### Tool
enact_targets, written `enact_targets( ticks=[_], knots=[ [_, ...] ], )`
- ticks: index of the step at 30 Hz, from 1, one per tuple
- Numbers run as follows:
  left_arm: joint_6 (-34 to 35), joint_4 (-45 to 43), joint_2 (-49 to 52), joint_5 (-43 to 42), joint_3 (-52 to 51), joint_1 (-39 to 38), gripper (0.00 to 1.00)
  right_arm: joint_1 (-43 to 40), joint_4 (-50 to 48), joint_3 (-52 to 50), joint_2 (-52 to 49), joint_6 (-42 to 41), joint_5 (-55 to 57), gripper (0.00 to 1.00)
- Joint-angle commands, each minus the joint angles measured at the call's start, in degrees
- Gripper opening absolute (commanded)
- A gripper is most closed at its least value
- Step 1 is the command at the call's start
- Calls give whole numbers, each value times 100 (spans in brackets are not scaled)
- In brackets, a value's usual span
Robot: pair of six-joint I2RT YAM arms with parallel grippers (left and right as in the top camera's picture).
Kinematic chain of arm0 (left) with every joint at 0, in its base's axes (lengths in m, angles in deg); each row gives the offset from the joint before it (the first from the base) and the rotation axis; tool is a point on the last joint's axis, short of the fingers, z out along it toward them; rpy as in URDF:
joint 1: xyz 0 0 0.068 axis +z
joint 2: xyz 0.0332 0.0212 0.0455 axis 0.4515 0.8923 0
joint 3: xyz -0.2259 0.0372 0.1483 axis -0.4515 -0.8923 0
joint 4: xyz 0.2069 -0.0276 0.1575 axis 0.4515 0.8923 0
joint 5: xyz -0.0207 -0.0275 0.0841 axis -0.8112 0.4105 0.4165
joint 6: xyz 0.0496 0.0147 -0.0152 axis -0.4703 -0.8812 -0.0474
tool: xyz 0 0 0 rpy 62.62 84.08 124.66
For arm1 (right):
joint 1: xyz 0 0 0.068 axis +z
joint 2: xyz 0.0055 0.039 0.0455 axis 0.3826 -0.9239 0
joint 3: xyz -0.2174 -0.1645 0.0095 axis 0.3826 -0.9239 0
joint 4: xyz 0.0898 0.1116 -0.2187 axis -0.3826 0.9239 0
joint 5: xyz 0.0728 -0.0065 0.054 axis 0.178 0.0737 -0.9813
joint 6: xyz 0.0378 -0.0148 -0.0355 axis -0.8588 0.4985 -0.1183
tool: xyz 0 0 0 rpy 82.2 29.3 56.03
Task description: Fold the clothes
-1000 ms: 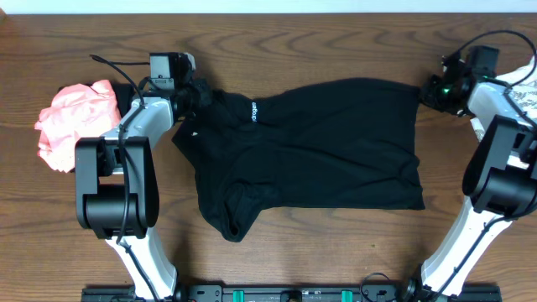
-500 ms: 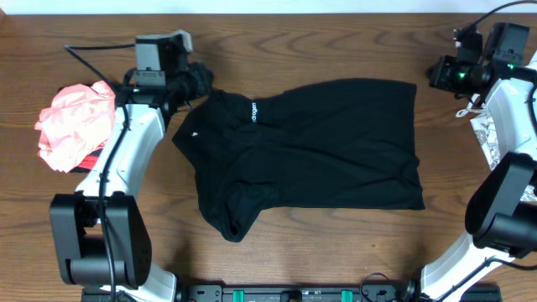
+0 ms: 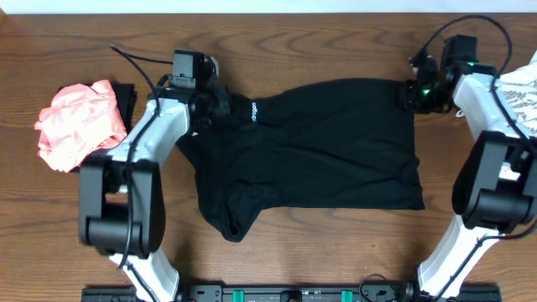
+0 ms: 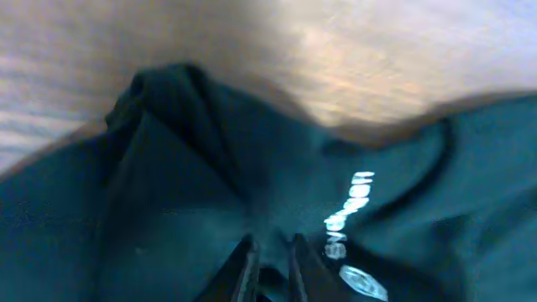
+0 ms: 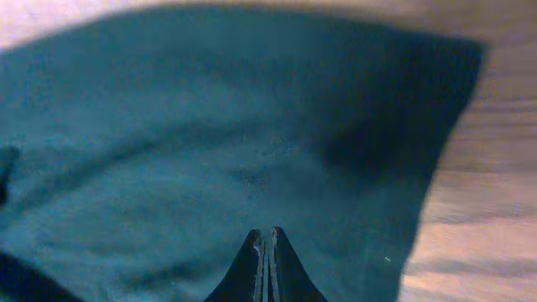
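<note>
From overhead, the black garment (image 3: 319, 151) lay spread across the middle of the bench (image 3: 277, 42), mostly flat, with a bunched fold at its lower left. Its small white logo (image 3: 253, 111) sat near the upper left edge. The left arm (image 3: 159, 126) reached to that upper left corner, with its jaws over the cloth just beside the logo. The right arm (image 3: 478, 101) reached to the upper right corner. A coral-pink garment (image 3: 75, 122) lay crumpled at the left end of the bench, well apart from the black one. A white patterned cloth (image 3: 520, 88) showed at the right edge.

In the left wrist view, blurred, the black garment (image 4: 168, 193) filled most of the picture, with bare bench (image 4: 336, 50) beyond it. The fingers (image 4: 245, 264) stood narrow, and creases in the fabric ran in toward their tips, but the left jaws were empty above the black cloth. The white logo (image 4: 348, 214) lay just to the right of them.

In the right wrist view, the black garment (image 5: 168, 126) lay smooth below, and its corner met the bench (image 5: 487, 210) at the right. The fingers (image 5: 252, 268) were pressed tight together above the cloth. The right jaws were closed, with nothing visible between them.
</note>
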Motion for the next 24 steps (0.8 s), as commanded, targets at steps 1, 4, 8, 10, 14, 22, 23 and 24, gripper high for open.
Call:
enact_targets(
  ticks=[1, 4, 8, 10, 14, 22, 23, 24],
  knots=[
    [-118, -20, 330, 116, -33, 11, 14, 81, 28, -4, -186, 133, 92, 3],
    [-118, -59, 575, 118, -33, 11, 14, 81, 50, -4, -304, 133, 92, 3],
    [-111, 181, 772, 522, -33, 13, 14, 79, 37, -4, -426, 105, 415, 3],
    [-39, 474, 793, 898, -33, 13, 14, 79, -13, -4, -461, 44, 798, 2],
    [361, 1217, 793, 1764, -33, 70, 13, 70, -149, -4, -474, 2, 1401, 3],
    [573, 1401, 793, 2105, -33, 293, 13, -20, -157, -4, -474, -223, 1563, 1],
    [570, 1355, 793, 2105, -33, 293, 13, -28, -146, -4, -474, -232, 1471, 1],
    [570, 1316, 793, 2105, -33, 293, 13, -28, -144, -4, -474, -205, 1287, 1]
  ],
)
